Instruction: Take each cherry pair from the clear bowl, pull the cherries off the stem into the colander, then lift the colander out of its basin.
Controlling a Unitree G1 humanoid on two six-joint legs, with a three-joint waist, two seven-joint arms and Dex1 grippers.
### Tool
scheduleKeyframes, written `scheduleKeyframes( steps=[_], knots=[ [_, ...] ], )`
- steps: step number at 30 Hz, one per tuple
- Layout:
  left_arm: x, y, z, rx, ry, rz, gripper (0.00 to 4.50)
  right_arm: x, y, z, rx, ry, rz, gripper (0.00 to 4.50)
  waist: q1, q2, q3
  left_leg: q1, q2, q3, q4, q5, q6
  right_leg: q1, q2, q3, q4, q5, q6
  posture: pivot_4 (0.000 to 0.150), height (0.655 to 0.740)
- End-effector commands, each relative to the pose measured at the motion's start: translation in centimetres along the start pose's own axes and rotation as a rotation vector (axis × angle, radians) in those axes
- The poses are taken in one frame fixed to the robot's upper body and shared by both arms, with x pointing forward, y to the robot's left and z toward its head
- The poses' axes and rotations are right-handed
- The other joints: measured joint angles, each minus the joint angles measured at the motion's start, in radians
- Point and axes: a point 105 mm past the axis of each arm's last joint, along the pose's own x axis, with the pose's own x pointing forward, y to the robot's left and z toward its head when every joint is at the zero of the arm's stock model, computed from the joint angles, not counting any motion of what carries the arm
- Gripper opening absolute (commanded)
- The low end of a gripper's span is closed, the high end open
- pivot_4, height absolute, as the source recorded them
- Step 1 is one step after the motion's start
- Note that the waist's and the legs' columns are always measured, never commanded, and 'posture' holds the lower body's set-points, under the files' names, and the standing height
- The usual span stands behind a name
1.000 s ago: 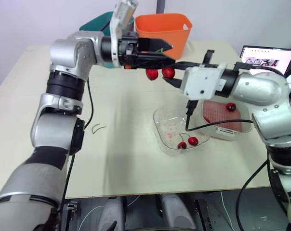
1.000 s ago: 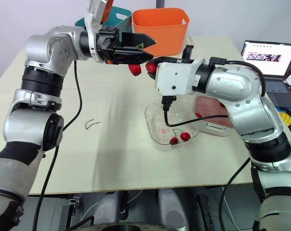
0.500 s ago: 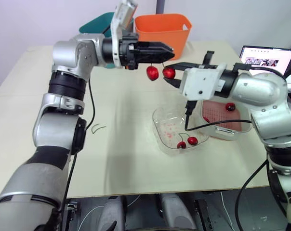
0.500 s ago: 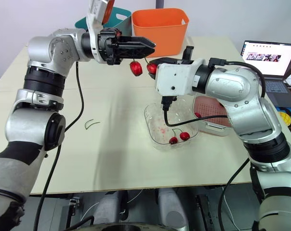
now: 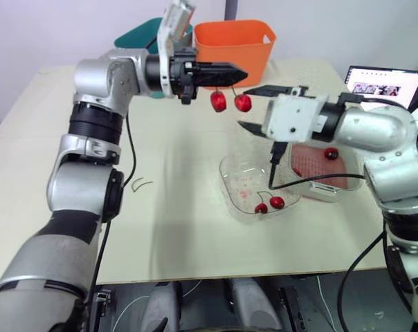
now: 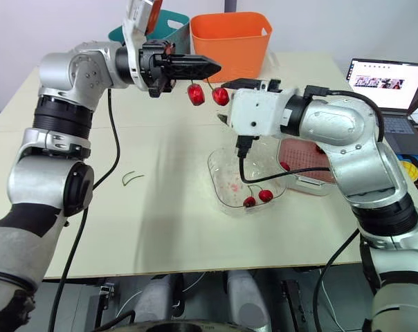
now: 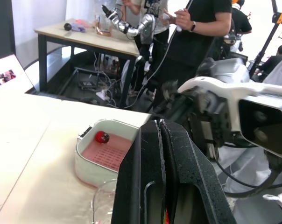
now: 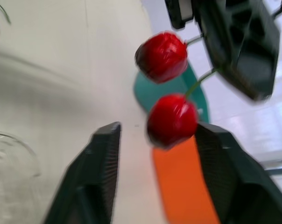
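Red cherry pair (image 5: 227,102) hangs by its stem from my clamped left gripper (image 5: 241,72); my open right gripper (image 5: 243,107) should next pinch one cherry and pull.

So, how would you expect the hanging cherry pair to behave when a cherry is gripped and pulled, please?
The cherry pair dangles on thin stems from the shut left gripper, so it will probably swing. Round and glossy, the cherries may slip or roll from the open right gripper.
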Motion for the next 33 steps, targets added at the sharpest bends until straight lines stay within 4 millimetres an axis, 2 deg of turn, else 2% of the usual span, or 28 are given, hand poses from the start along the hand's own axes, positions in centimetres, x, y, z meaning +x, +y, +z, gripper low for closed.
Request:
scheduleKeyframes(
  steps=[1,2,3,6,11,18,32,33],
  knots=[
    [-0.7,-0.8,1.7,0.092,-0.036,-0.002,0.0,-1.8,-1.2,0.8,0.238,-0.067,-0.028,3.81,-0.001,0.0,0.0,0.0,0.0,0.0,0.0,0.0,0.0,0.0,0.0,0.0,0.0,0.0,0.0,0.15,0.74],
    [-0.8,-0.9,1.6,0.098,-0.037,-0.002,0.0,-2.1,-1.2,0.8,0.334,-0.084,-0.019,4.23,-0.001,0.0,0.0,0.0,0.0,0.0,0.0,0.0,0.0,0.0,0.0,0.0,0.0,0.0,0.0,0.15,0.74],
    [-0.9,-1.0,1.6,0.101,-0.037,-0.003,0.0,-2.3,-1.0,0.7,0.435,-0.1,-0.006,4.47,-0.001,0.0,0.0,0.0,0.0,0.0,0.0,0.0,0.0,0.0,0.0,0.0,0.001,0.0,0.0,0.15,0.74],
    [-1.0,-1.4,1.0,0.115,-0.022,-0.01,0.0,-2.5,-0.8,0.6,0.709,-0.154,0.033,4.47,-0.001,0.0,0.0,0.001,0.0,-0.001,0.0,0.0,0.0,0.001,0.0,0.0,0.001,0.0,0.0,0.15,0.74],
    [-0.9,-1.7,0.2,0.121,-0.002,-0.012,0.0,-1.9,-1.4,0.7,0.971,-0.194,0.073,4.47,-0.001,0.0,0.0,0.001,0.0,-0.001,0.0,0.0,0.0,0.0,0.0,0.0,0.001,0.0,0.0,0.15,0.74],
    [-0.9,-1.9,-0.1,0.11,-0.002,-0.009,0.0,-0.6,-1.6,1.7,1.08,-0.229,0.129,4.47,-0.001,0.0,0.0,0.0,0.0,-0.001,0.0,0.0,0.0,0.0,0.0,0.0,0.001,0.001,0.001,0.15,0.74],
    [-0.5,-2.0,-0.3,0.099,-0.008,-0.019,0.0,1.1,-1.1,1.7,1.125,-0.244,0.133,4.47,-0.002,0.0,0.0,0.001,0.0,-0.001,0.0,0.0,0.0,0.0,0.0,0.0,0.001,0.002,0.003,0.15,0.74],
    [-0.5,-2.0,-0.3,0.099,-0.008,-0.02,0.0,1.2,-1.1,1.7,1.123,-0.245,0.132,4.05,-0.002,0.0,0.0,0.0,0.0,-0.001,0.0,0.0,0.0,0.0,0.0,0.0,0.001,0.002,0.003,0.15,0.74]
  ],
)
